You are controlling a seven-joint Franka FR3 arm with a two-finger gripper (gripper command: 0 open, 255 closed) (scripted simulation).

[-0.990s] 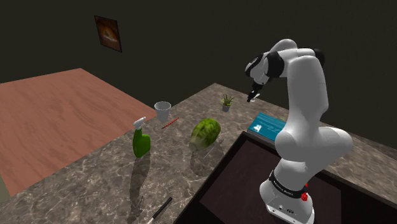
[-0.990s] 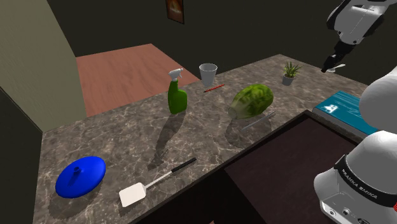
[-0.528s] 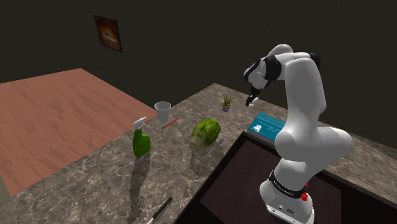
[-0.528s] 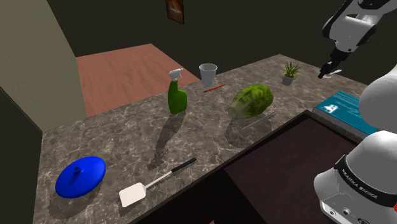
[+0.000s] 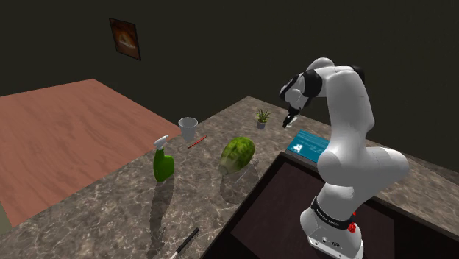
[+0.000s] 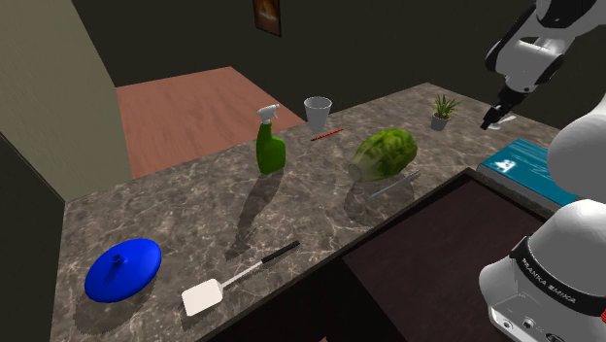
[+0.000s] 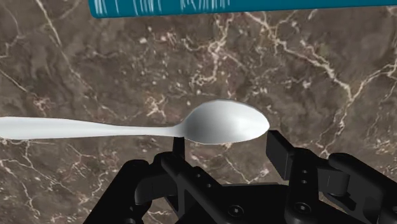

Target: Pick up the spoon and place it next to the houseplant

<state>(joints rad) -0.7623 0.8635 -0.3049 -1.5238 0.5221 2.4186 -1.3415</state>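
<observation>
White spoon (image 7: 226, 122) is clamped by its bowl in my gripper (image 7: 229, 145), handle sticking out sideways, above the counter (image 5: 110, 210). The houseplant (image 5: 262, 118) stands near the far edge, just off the gripper toward the shoulder view's left.

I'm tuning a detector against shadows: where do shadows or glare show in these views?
Shoulder view: the spray bottle throws a long soft shadow across the counter; the wall is dim. Second exterior view: same shadow, plus one by the green melon. Wrist view: the spoon's bowl is shaded grey on one part and brighter toward the tip, no harsh glare.
</observation>
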